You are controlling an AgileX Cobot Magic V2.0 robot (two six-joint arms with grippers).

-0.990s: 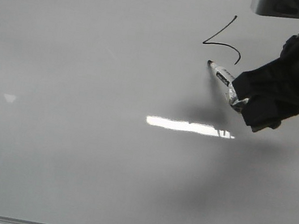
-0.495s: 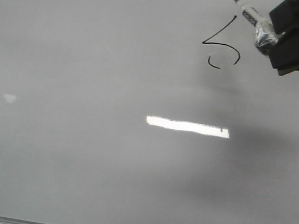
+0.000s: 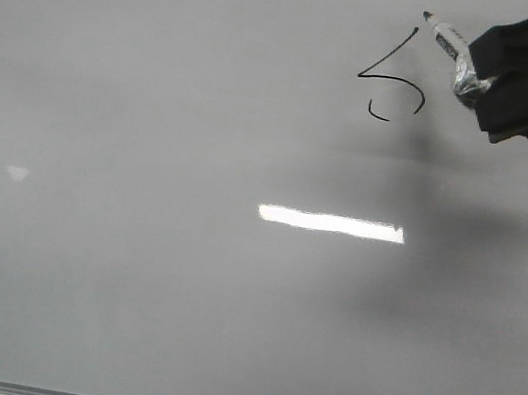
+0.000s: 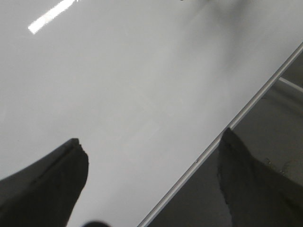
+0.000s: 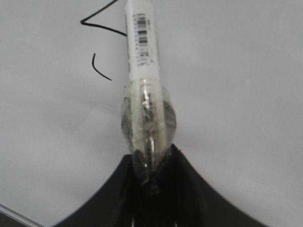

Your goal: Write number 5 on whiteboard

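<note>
Right gripper (image 3: 480, 87) at 2 o'clock, jaws clenched on marker (image 3: 445, 37); tip just beside number 5 (image 3: 394, 75) on whiteboard (image 3: 136, 237). Left gripper (image 4: 151, 184) jaws released, holding nothing.

Number 5 (image 3: 394, 77) sits on whiteboard (image 3: 136, 237), somewhat right of centre. My right gripper (image 3: 485, 88) right of it, holding marker (image 3: 449, 48); tip just beside digit's top end.
</note>
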